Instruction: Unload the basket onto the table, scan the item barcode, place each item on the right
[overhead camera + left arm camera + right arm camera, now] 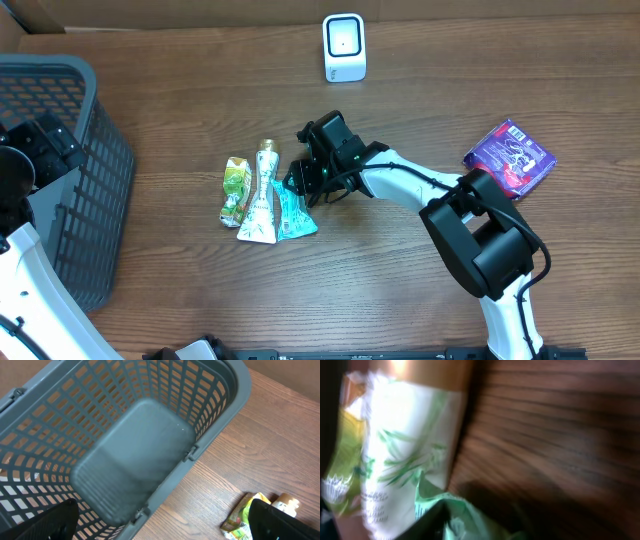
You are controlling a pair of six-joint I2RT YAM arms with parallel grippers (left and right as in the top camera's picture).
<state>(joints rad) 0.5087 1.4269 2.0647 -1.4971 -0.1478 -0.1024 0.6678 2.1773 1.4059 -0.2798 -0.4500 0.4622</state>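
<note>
Teal pouch [298, 218] lies flat on the worktop [400, 290], mid pic in the overhead view, right-most of 3 pouches. It touches the white pouch [259, 205] w/ the gold cap. The green pouch [235, 190] is on the far side of that one. The right gripper [303, 183] is over the top end of the teal pouch. The right wrist view is blurry, so it can't be told if the gripper has clenched on the pouch. The left gripper [162, 510] is released, fingers wide, over the gray basket [150, 435] at the left, & holds nothing.

Step in hand looks like: grab the teal pouch. To do it well, the gripper should pinch only the teal edge & not the white pouch, since they touch. The pouch looks thin & floppy, so a firm pinch near the top is prob. best. Then lift straight up, so the others don't drag along. Next it should go to the white scanner [344, 47] at the top of the pic, barcode side facing it.
</note>
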